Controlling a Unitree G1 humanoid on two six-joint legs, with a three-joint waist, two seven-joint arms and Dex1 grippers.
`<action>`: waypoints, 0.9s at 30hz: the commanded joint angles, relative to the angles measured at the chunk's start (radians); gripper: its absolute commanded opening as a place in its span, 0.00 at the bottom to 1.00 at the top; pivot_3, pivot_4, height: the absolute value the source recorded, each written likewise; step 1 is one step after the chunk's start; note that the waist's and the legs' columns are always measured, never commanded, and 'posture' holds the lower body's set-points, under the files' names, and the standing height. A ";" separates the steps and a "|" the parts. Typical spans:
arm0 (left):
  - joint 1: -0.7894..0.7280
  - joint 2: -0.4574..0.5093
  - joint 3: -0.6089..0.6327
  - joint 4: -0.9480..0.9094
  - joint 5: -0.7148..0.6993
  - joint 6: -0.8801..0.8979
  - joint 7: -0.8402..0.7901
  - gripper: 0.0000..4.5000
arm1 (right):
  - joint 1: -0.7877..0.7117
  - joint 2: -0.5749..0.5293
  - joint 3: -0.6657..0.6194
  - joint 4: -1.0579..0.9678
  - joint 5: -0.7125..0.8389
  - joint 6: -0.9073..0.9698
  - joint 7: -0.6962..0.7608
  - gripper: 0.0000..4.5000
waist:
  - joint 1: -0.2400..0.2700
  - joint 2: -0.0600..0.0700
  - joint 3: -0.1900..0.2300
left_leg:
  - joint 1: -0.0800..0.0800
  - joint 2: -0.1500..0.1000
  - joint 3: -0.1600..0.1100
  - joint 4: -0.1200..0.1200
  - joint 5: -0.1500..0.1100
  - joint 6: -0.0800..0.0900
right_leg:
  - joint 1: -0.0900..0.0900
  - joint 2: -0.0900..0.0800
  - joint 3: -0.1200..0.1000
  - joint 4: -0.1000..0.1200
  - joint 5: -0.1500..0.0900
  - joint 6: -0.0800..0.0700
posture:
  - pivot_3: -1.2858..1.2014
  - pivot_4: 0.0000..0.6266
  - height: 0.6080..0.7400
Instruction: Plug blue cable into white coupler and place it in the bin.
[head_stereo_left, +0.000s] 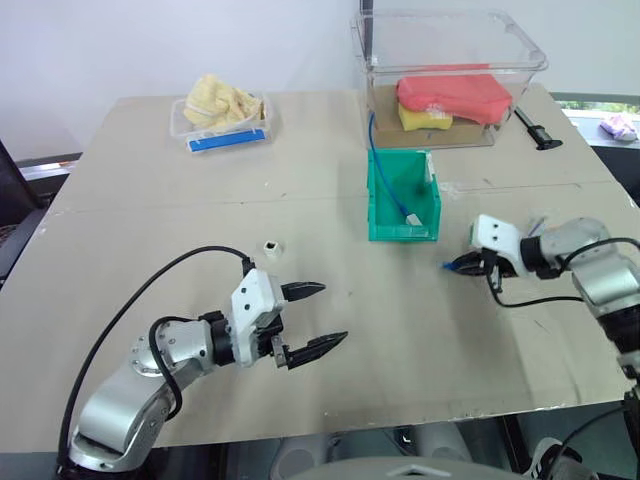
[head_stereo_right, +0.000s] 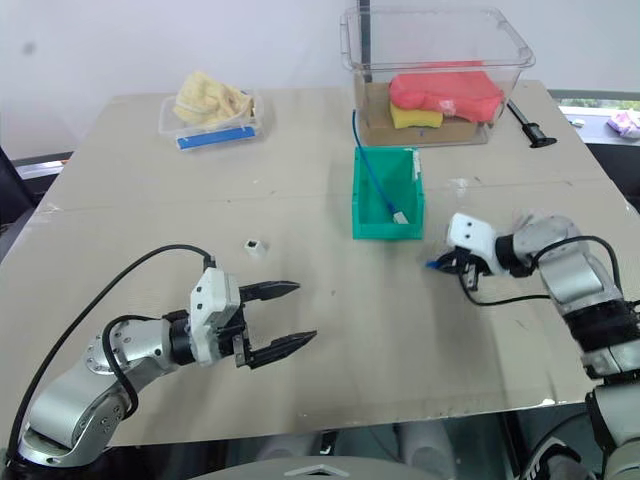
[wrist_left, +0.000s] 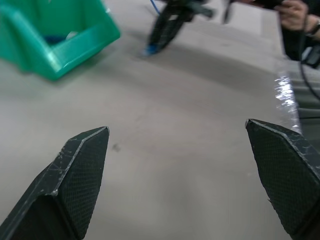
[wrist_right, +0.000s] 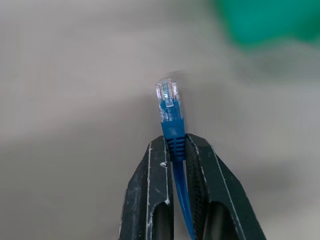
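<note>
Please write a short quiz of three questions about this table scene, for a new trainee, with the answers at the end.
1. True or false: the right gripper is shut on the blue cable just behind its clear plug.
2. Where does the white coupler lie? A) inside the bin; B) on the bare table, beyond the open left gripper; C) in the clear tub.
3. Fill in: a second thin blue cable hangs over the back wall of the green ____ and ends inside it.

Key: 1 true; 2 B; 3 bin.
</note>
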 joint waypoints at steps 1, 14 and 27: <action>-0.013 -0.013 0.013 0.024 0.026 -0.042 0.011 1.00 | 0.006 0.031 0.028 -0.209 0.046 0.145 -0.009 0.01 | -0.002 0.000 0.000 | 0.000 0.000 0.000 0.000 0.000 0.000 | 0.000 0.000 0.001 0.000 0.000 0.000 | 0.52 0.24 1.00; -0.096 0.034 -0.065 0.248 0.167 -0.155 -0.116 1.00 | -0.151 0.312 0.296 0.007 -0.117 0.002 -0.048 0.45 | -0.002 0.000 0.000 | 0.002 0.000 -0.001 0.001 0.000 -0.001 | 0.000 0.001 -0.001 0.001 0.001 -0.001 | 0.52 0.24 1.00; -0.296 -0.051 -0.216 0.438 0.244 -0.227 -0.210 1.00 | 0.349 0.160 -0.220 -0.562 0.268 0.079 -0.147 0.98 | 0.007 0.000 0.000 | -0.006 -0.002 -0.004 0.000 0.002 -0.006 | -0.005 0.000 -0.002 0.000 0.001 -0.001 | 0.52 0.24 1.00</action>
